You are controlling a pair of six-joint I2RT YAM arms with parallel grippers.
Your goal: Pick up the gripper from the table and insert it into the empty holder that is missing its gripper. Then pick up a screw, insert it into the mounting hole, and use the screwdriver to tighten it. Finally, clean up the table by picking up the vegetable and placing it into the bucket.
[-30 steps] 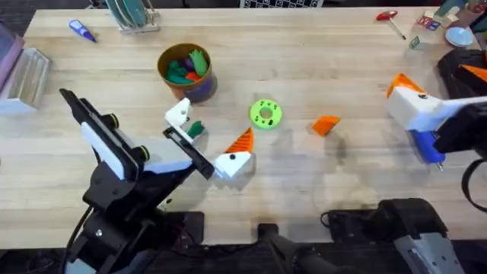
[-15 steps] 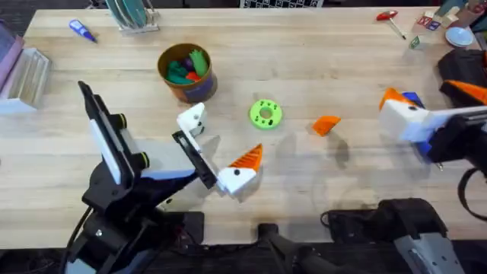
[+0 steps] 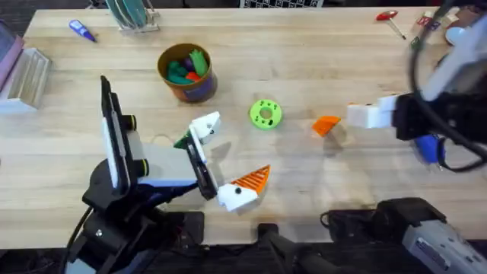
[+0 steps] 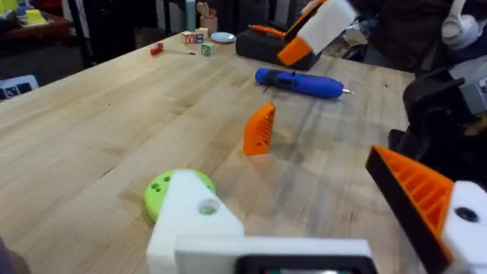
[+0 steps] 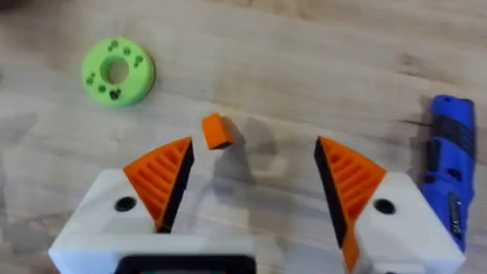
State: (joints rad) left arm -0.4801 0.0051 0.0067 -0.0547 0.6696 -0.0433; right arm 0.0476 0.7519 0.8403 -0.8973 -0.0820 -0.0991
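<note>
Hovering my right gripper [image 5: 251,190] over the loose orange fingertip [image 5: 219,131], jaws spread wide with nothing between them. It stands on the worktop [image 3: 319,53] between the green disc [image 3: 265,114] and the blue screwdriver [image 5: 450,167]. I judge it light, rigid plastic; the ribbed face should grip, the wedge slope could squirt out, so I'd pinch its flat sides. My left gripper [image 3: 224,160] is open too, one finger bare white.

Letters show on the toy blocks, and a label on the blue screwdriver, in these views.
</note>
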